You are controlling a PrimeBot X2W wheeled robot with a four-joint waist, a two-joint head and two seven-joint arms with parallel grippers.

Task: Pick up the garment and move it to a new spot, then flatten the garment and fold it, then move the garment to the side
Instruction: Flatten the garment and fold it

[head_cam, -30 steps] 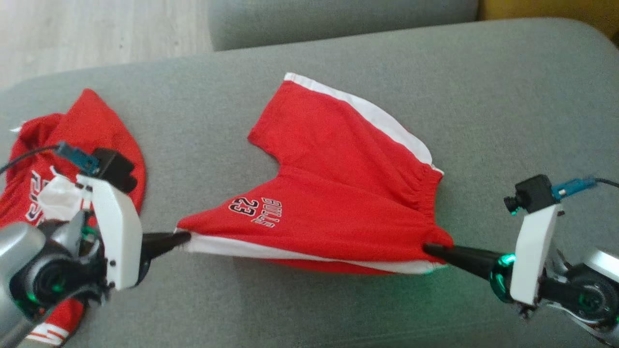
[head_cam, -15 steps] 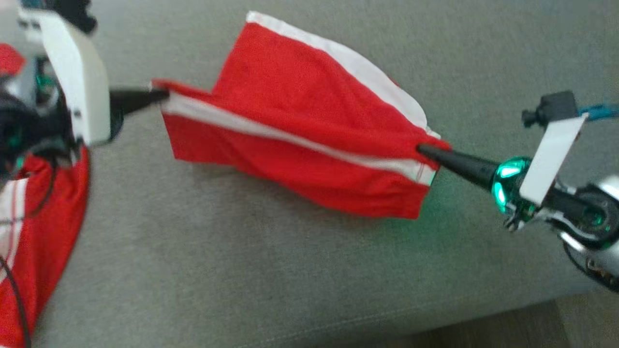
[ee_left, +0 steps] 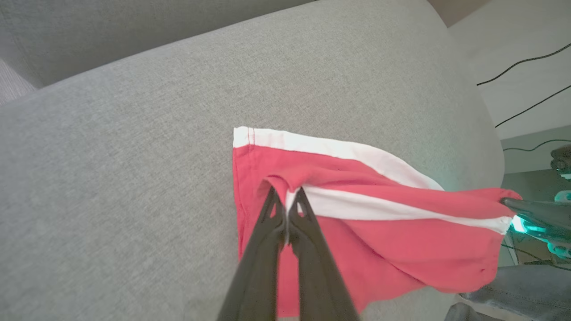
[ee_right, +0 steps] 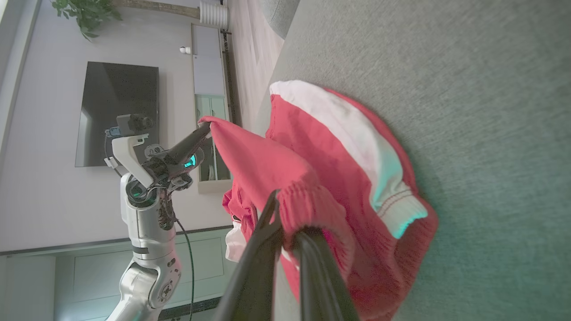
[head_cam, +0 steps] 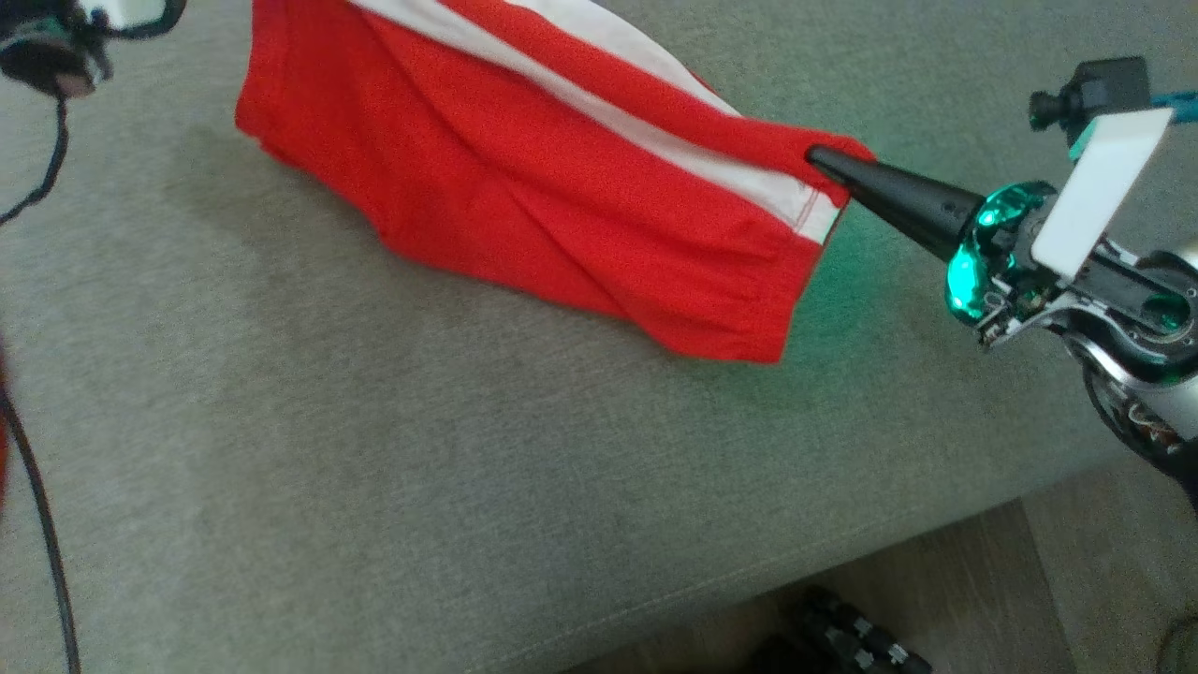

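**Q:** Where is the garment?

**A:** A pair of red shorts (head_cam: 524, 187) with a white stripe (head_cam: 608, 117) down the side is stretched across the far part of a grey sofa cushion (head_cam: 468, 468). It is held up at both ends. The near fabric hangs in folds towards the cushion. In the left wrist view the far leg lies flat on the cushion.

**Q:** What has hold of it?

**A:** On the left, the left gripper (ee_left: 286, 198) has its two dark fingers pressed together on a pinch of the leg hem, right at the end of the white stripe. On the right, the right gripper (head_cam: 824, 161) has its fingers closed on the gathered elastic waistband. A green light glows at its base and tints the cloth and the cushion beside it.

**Q:** What surrounds them?

**A:** The cushion's near edge runs across the bottom, with wooden floor (head_cam: 1029, 580) at the near right. A black cable (head_cam: 37, 524) hangs at the far left edge. Behind the left arm, the right wrist view shows a dark television (ee_right: 118, 113) on a pale wall and a leafy plant (ee_right: 84, 13).
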